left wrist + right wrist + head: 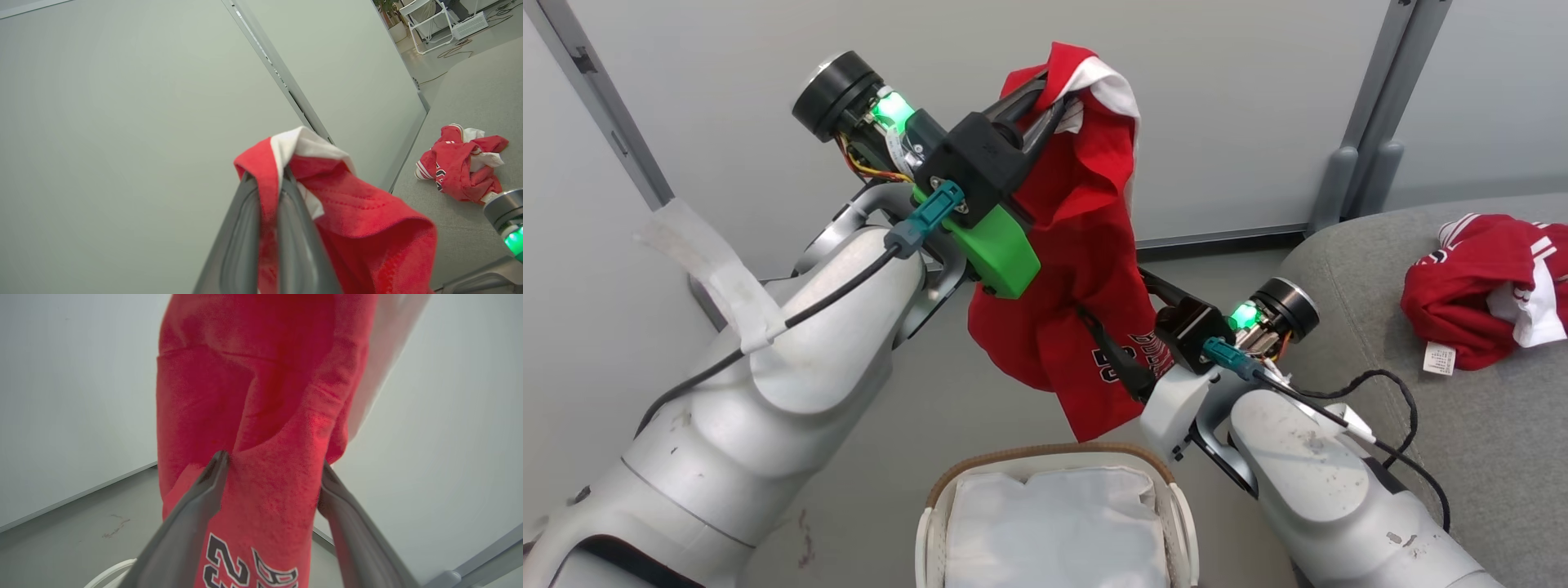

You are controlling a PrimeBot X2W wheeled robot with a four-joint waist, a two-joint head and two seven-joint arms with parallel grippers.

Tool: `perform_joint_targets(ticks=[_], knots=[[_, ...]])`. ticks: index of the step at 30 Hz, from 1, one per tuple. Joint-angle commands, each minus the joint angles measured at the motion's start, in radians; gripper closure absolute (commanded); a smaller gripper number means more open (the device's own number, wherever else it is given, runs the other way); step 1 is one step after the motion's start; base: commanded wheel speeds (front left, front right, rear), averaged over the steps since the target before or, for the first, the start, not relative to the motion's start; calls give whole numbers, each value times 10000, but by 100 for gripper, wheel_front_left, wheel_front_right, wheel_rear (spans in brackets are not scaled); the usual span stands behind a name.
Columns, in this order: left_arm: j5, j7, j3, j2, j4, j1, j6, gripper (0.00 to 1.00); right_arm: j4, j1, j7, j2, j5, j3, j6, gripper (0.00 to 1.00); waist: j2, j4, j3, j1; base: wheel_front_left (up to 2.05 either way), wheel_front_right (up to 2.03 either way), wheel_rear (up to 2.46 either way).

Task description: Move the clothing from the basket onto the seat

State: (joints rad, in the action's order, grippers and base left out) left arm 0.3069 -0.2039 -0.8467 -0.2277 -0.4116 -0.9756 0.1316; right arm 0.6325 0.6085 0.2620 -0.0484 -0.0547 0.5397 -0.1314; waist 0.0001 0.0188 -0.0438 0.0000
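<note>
My left gripper (1054, 86) is raised high and shut on the white-trimmed edge of a red jersey (1086, 245), pinched between its fingers in the left wrist view (267, 175). The jersey (359, 220) hangs down freely, its black-and-white "23" lettering low, above the basket (1045, 452). My right gripper (1098, 298) is open, its fingers straddling the hanging cloth (265, 396) on both sides (271, 467). A second red garment (1474, 286) lies crumpled on the grey seat (1462, 457) at right, also seen on the seat (470, 94) in the left wrist view (457, 167).
The basket's white liner (1054, 523) lies flat inside it, directly below the jersey. Pale partition panels with grey posts (1364, 147) stand behind. Grey floor (931, 408) lies between basket and wall. A white folding chair (425, 20) stands far off.
</note>
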Motion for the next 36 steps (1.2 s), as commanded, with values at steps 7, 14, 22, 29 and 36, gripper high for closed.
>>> perform_joint_targets(ticks=[7,14,22,29,36], knots=[[236,-115,-164,134,120,8,-22,100,1062,687,47,-38,-936,856,14,100,-1,161,-35,0,0,0,0],[406,-183,-83,-46,14,297,-113,100,1099,658,46,-38,-1266,1048,14,100,-1,132,-22,0,0,0,0],[1000,-282,130,-231,-198,1079,-250,31,749,386,47,-121,-1217,547,14,100,-1,-8,34,0,0,0,0],[1564,-549,545,-229,-647,2621,-714,0,231,110,46,-283,-857,-406,14,100,-1,-125,172,0,0,0,0],[1573,-613,1051,118,-798,4380,-944,0,-313,-147,47,-444,-411,-1343,14,100,-1,-191,300,0,0,0,0]])
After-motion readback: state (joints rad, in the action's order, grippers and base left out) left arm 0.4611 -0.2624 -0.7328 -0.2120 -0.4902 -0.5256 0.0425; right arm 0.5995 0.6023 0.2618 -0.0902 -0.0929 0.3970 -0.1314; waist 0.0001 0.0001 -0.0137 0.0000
